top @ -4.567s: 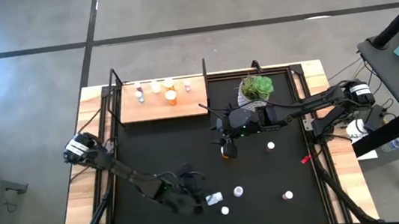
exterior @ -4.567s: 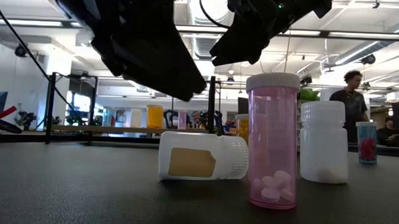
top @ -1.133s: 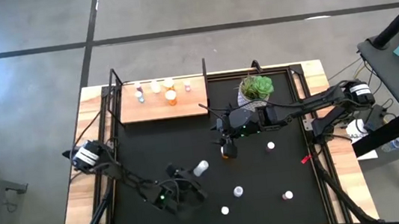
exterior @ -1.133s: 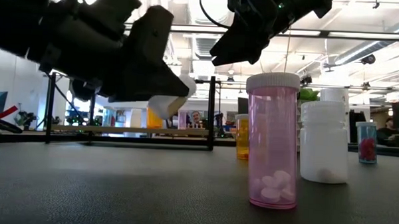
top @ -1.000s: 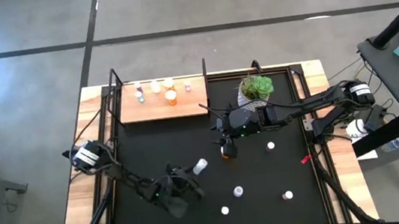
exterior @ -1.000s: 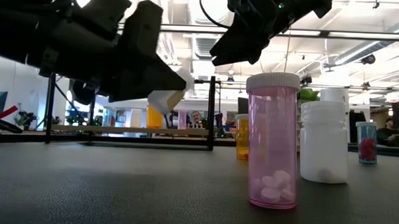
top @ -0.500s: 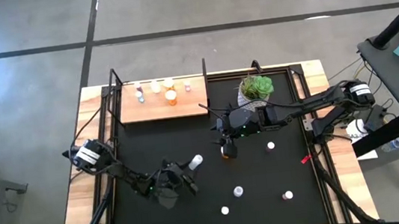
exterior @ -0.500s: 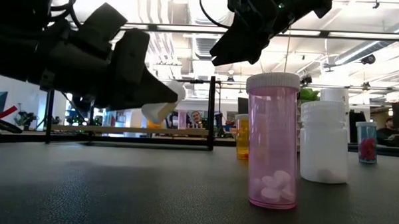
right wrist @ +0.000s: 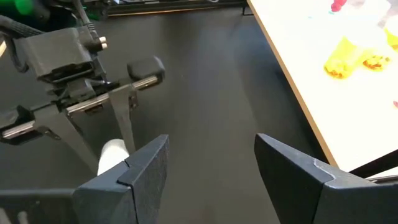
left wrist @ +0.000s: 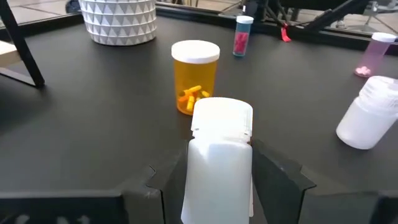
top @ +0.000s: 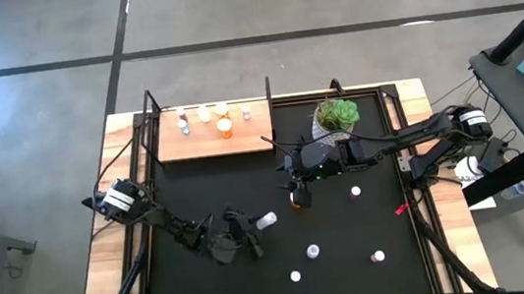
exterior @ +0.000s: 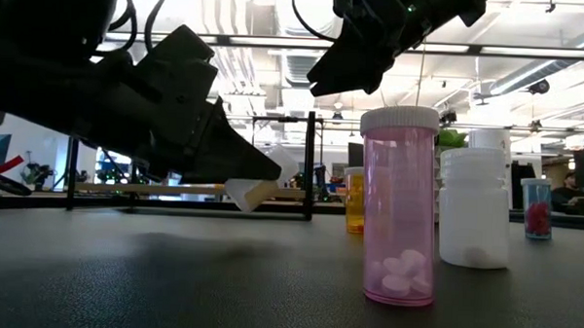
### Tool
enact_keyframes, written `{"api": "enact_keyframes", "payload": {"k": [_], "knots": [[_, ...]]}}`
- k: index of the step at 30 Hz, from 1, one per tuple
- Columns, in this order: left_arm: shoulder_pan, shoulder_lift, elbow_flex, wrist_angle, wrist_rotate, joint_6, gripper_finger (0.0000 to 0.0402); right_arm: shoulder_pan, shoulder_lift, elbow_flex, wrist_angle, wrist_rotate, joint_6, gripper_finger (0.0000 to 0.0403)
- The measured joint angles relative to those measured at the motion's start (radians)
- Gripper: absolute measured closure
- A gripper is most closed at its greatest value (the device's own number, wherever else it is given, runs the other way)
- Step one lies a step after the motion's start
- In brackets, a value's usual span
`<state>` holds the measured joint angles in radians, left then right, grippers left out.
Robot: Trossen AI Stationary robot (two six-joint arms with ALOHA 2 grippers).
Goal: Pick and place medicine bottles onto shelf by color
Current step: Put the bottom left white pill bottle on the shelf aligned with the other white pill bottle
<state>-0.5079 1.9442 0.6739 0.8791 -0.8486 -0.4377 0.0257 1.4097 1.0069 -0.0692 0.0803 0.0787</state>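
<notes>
The left gripper [top: 252,229] is clamping a white cylindrical plastic medicine bottle with a white cap [top: 267,222], carrying it clear of the large black mat [top: 370,224]. In the left wrist view the bottle [left wrist: 217,162] is sitting between the two dark fingers [left wrist: 277,177] with its capped end sticking out ahead of them; in the low view it [exterior: 262,187] is hanging tilted, off the mat.

Well ahead of this gripper and off to its left, the flat light-wood shelf with thin black corner posts [top: 172,142] is already holding several small bottles along its far edge. Just ahead of the held bottle is standing an orange translucent bottle with a white cap [left wrist: 194,78].

The right gripper [top: 296,185] is hovering with its jaws spread wide and empty, directly above that orange bottle [top: 299,198]. A white bottle [top: 355,193], a pink bottle [top: 313,252] and two more bottles are standing beyond it.

Risks, as a judgement: the bottle looks gripped by its body only, smooth and tilted, so a quick swing could be letting it slip or rotate. A low path could be knocking the orange bottle or brushing the right arm. At the shelf, a black post or the crowded bottles could be catching it, toppling neighbours or mixing colour groups.
</notes>
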Motion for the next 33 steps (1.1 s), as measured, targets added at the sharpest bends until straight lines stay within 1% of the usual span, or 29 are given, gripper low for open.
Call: {"api": "enact_keyframes", "payload": {"k": [5,9,14,17,19,21,25,27,30,33], "knots": [[-0.008,0.000,-0.007,0.016,0.000,0.000,0.0261,0.000,0.000,0.000,0.000,0.000,0.000,0.0174],[-0.014,0.000,-0.009,0.075,0.002,0.021,0.0261,0.000,0.000,0.000,0.000,0.000,0.000,0.0174],[-0.013,-0.018,-0.010,0.251,0.001,0.202,0.0262,0.000,0.000,0.000,0.000,0.000,0.000,0.0174],[-0.013,-0.052,-0.010,0.292,0.001,0.285,0.0262,0.000,0.000,0.000,0.000,0.000,0.000,0.0174],[-0.012,-0.083,-0.010,0.289,-0.003,0.312,0.0262,0.000,0.000,0.000,0.007,0.000,0.000,0.0174],[-0.011,-0.110,-0.013,0.288,-0.015,0.342,0.0262,0.000,0.000,0.000,0.051,0.000,0.000,0.0174],[-0.011,-0.175,-0.027,0.283,-0.079,0.434,0.0263,0.000,0.000,0.000,0.167,0.000,0.008,0.0174],[-0.011,-0.215,-0.042,0.271,-0.116,0.464,0.0263,0.000,0.000,0.000,0.216,0.000,0.056,0.0174],[-0.012,-0.292,-0.054,0.173,-0.138,0.470,0.0263,0.000,0.000,0.000,0.261,0.000,0.167,0.0174],[-0.013,-0.371,-0.061,0.046,-0.155,0.435,0.0263,-0.002,0.000,0.000,0.257,0.001,0.266,0.0174]]}}
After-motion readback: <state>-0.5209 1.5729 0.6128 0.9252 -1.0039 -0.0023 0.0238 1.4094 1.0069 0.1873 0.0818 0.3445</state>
